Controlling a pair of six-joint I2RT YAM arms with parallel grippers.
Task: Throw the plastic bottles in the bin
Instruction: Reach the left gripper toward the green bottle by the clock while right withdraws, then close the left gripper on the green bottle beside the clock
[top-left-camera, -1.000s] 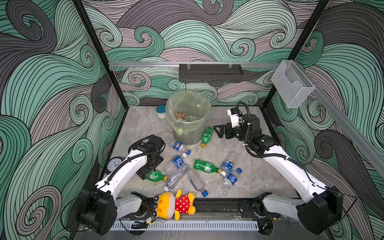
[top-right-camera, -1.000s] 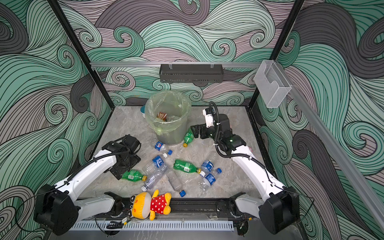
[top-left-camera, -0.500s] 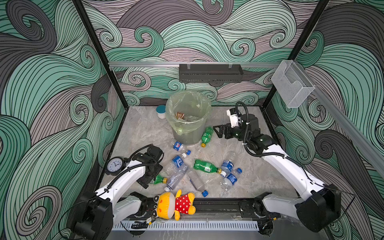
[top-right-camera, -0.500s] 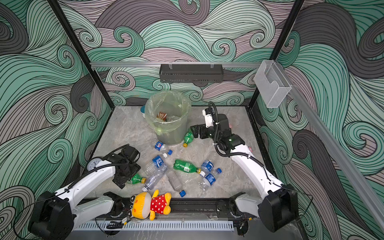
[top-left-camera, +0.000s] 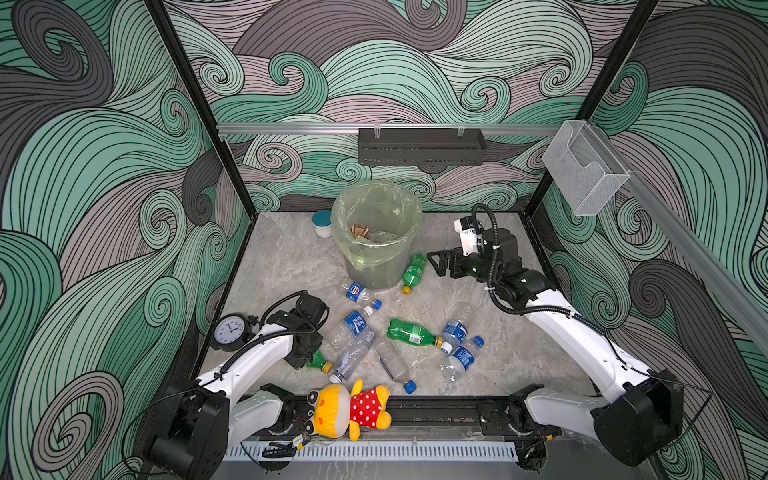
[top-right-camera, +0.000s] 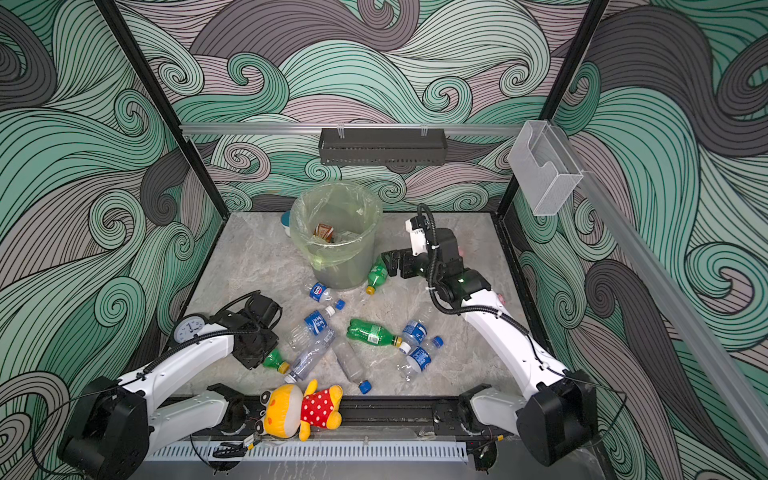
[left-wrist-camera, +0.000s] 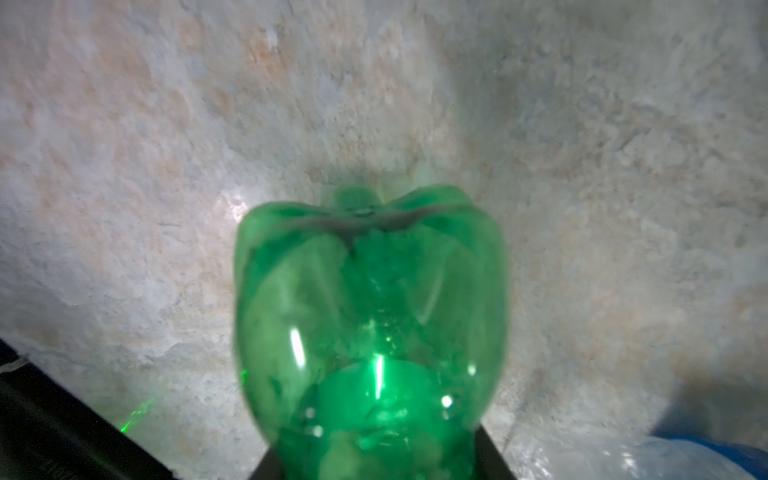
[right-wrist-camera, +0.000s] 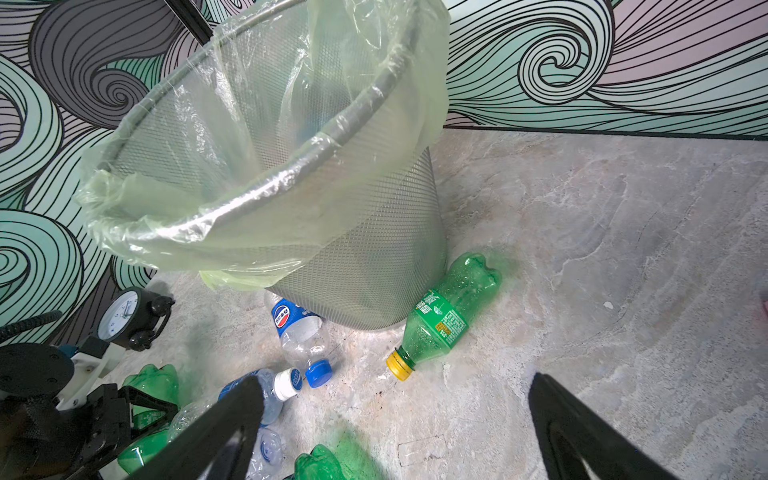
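The green bottle (top-left-camera: 319, 362) lies at the near left of the floor (top-left-camera: 291, 266), with a clear bottle (top-left-camera: 351, 355) just beside it and a plush toy (top-left-camera: 349, 409) nearer the front. More bottles (top-left-camera: 411, 332) lie between it and the bin (top-left-camera: 376, 208). The left gripper (top-left-camera: 306, 358) is clamped on it. The right gripper (top-left-camera: 437, 264) stands wide apart beside another green bottle (top-left-camera: 413, 271) by the bin. A second ago the left jaws were spread, farther back

The left arm (top-left-camera: 257, 361) and right arm (top-left-camera: 582, 340), based at seven and five o'clock, wear white shells between black joints, with black corrugated cables (top-left-camera: 492, 249) looping alongside. The left gripper (top-left-camera: 308, 354) and right gripper (top-left-camera: 436, 264) are black; a white block (top-left-camera: 465, 235) tops the right wrist.
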